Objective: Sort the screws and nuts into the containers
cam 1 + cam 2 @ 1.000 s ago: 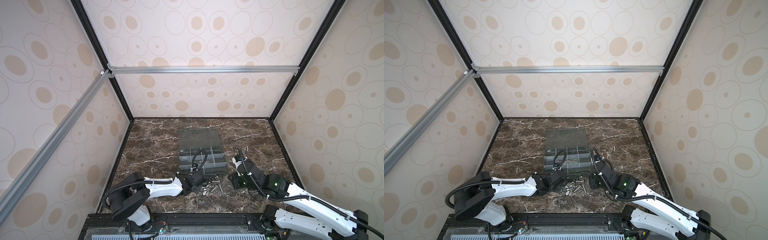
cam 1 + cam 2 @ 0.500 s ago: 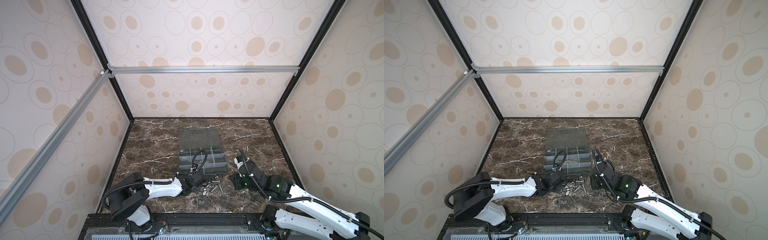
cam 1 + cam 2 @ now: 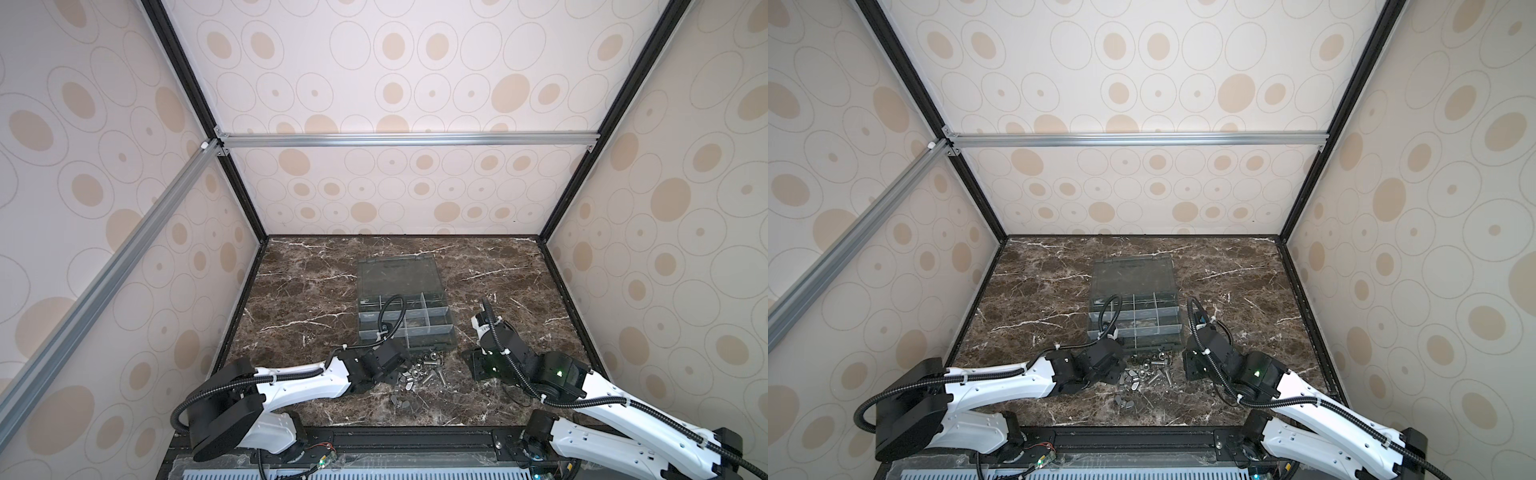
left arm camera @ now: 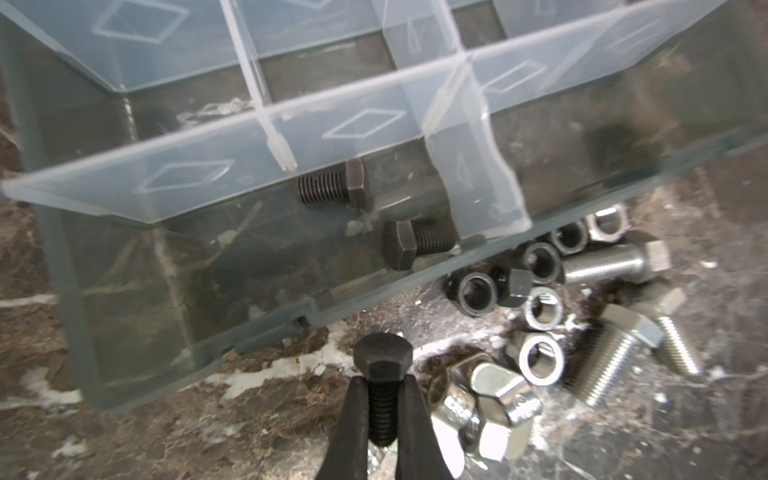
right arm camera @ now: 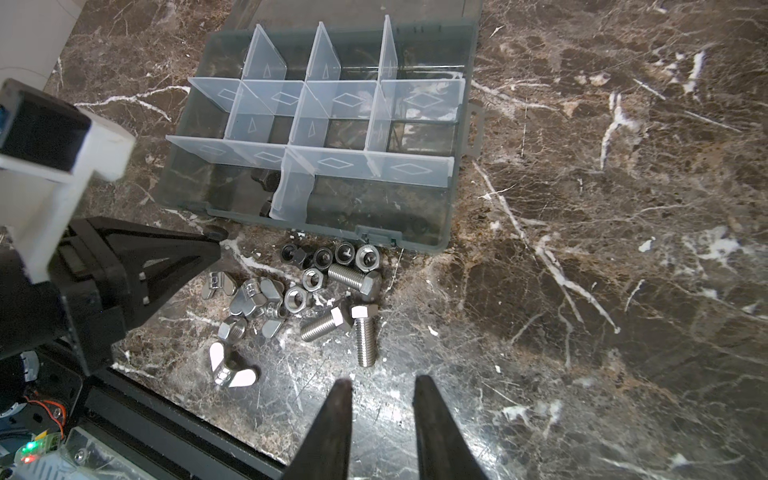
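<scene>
While the left gripper (image 4: 384,384) pinches a black screw (image 4: 383,358) by its shaft, the head juts past its tips.

Organizer box (image 3: 432,334): centre of both top views, lid (image 3: 397,274) behind. Screws (image 3: 435,376), nuts (image 3: 432,356): heaped just below box; two screws (image 4: 332,189) inside.

Left arm (image 3: 299,380) low, left fingers (image 4: 351,424) pinched closed, right arm (image 3: 615,409) low, right fingers (image 5: 332,428) parted
</scene>
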`<state>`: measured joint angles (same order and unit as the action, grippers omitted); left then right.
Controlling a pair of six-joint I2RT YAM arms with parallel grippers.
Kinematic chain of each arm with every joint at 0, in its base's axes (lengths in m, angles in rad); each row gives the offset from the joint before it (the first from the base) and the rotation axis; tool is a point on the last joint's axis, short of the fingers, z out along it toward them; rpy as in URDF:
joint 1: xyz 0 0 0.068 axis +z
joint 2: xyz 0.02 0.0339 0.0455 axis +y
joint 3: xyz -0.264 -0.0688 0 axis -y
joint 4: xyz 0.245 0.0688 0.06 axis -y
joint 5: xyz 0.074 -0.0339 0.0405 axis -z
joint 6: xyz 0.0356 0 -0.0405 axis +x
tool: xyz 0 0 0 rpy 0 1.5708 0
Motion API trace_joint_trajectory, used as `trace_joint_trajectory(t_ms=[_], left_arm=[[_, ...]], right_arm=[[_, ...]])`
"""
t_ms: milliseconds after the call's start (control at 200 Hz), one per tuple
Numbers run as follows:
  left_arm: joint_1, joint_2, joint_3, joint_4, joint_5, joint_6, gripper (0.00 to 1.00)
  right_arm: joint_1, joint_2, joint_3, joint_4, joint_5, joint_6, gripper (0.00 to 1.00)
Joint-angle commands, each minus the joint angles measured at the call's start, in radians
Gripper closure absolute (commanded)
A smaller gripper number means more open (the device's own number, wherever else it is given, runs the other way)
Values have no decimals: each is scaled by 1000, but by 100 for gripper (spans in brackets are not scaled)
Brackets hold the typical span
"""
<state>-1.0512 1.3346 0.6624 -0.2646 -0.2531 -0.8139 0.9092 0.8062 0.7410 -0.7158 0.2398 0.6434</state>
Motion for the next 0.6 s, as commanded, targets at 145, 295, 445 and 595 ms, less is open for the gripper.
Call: trace_joint_trajectory(t_ms=[145, 295, 445, 595], left_arm=[[-10, -90, 50, -37, -30, 41, 97], [-10, -79, 99, -28, -90, 95, 97], [0, -17, 151, -14, -109, 157, 97], [44, 63, 202, -12, -96, 189, 97]], right_arm=[[-1, -11, -12, -11, 17, 11, 70], [0, -9, -11, -11, 16, 14, 70], [-1, -6, -17, -10, 23, 15, 70], [-1, -8, -22, -10, 42, 10, 70]])
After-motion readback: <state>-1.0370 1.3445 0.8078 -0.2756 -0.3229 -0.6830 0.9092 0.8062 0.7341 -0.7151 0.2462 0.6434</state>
